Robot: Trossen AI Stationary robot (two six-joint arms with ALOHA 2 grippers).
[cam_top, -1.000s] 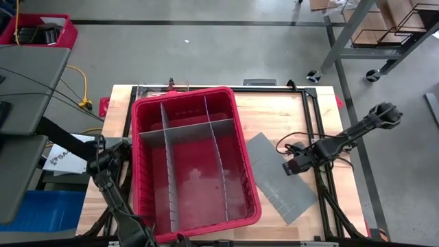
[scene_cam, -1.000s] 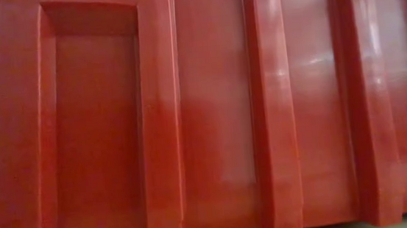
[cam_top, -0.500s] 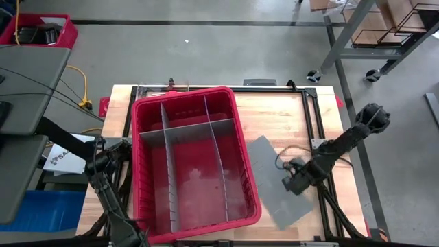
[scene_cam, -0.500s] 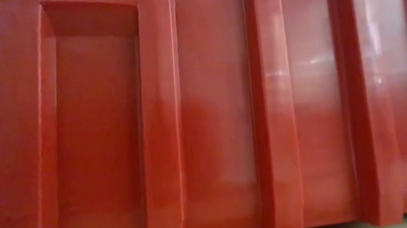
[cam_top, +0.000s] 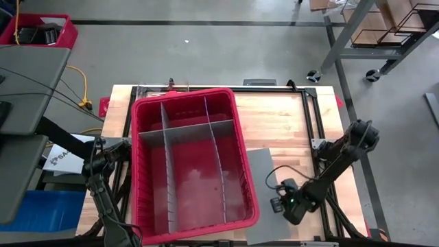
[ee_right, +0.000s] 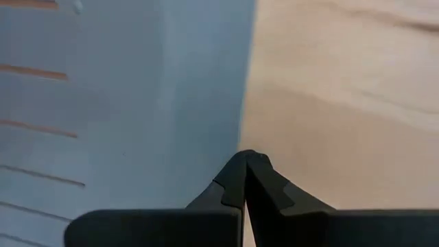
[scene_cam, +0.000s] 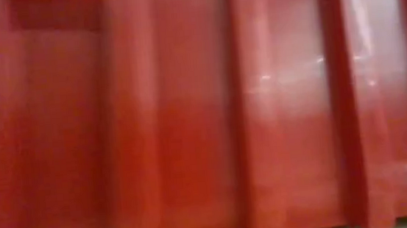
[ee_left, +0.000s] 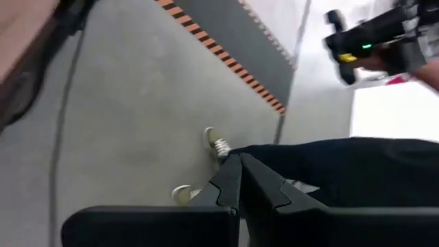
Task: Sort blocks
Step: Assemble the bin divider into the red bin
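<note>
**Operator:** On the pale wooden table, I am looking at the big red plastic bin with grey divider walls crossing inside it, and every compartment I can see into is lying bare. Beside it a flat grey slotted sheet is resting on the wood.

**Observer:** And the small toy bricks?

**Operator:** I am not finding a single one in any view, on the table or in the bin, so I am judging the sorting as not started, or the bricks are out of sight.

**Observer:** The arms?

**Operator:** The right gripper is down at the table top, pushing against the sheet's edge, jaws pressed together on nothing. The left gripper is hanging off the table's near-left corner over the floor, jaws together too, holding nothing.
</note>
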